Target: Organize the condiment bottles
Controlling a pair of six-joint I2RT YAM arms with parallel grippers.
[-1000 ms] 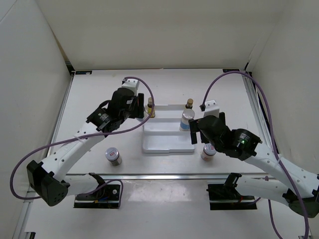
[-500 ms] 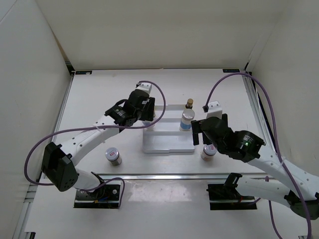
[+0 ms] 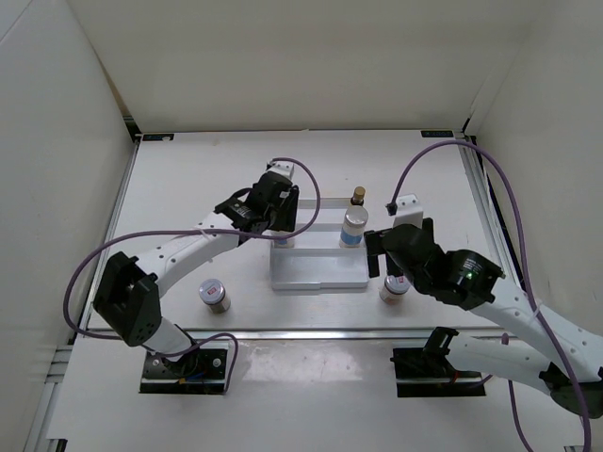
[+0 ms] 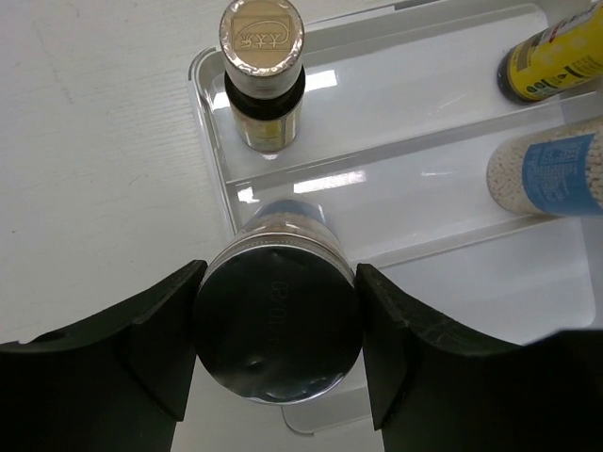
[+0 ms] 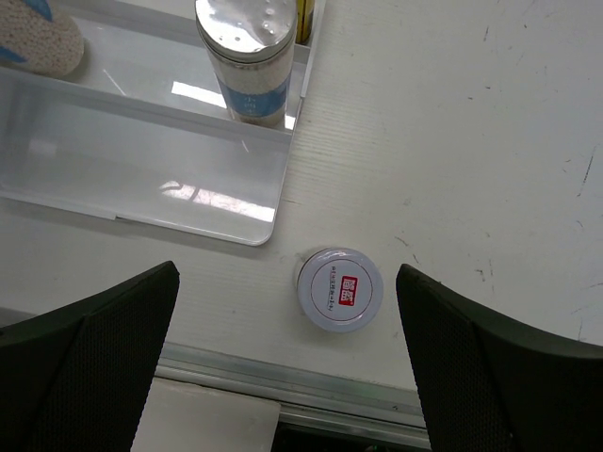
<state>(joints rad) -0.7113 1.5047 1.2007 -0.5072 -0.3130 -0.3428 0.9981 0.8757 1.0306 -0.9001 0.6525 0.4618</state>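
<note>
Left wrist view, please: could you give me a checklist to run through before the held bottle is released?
1. Left pincer shut on silver-lidded bottle: ok.
2. Bottle over the tray, at its middle step: ok.
3. Bottle base resting on that step: cannot tell.
4. Gap to tan-capped brown bottle behind: ok.
5. Right pincer open over red-marked jar, not touching: ok.

Bright, even light; glare on tray, edges perhaps soft.
</note>
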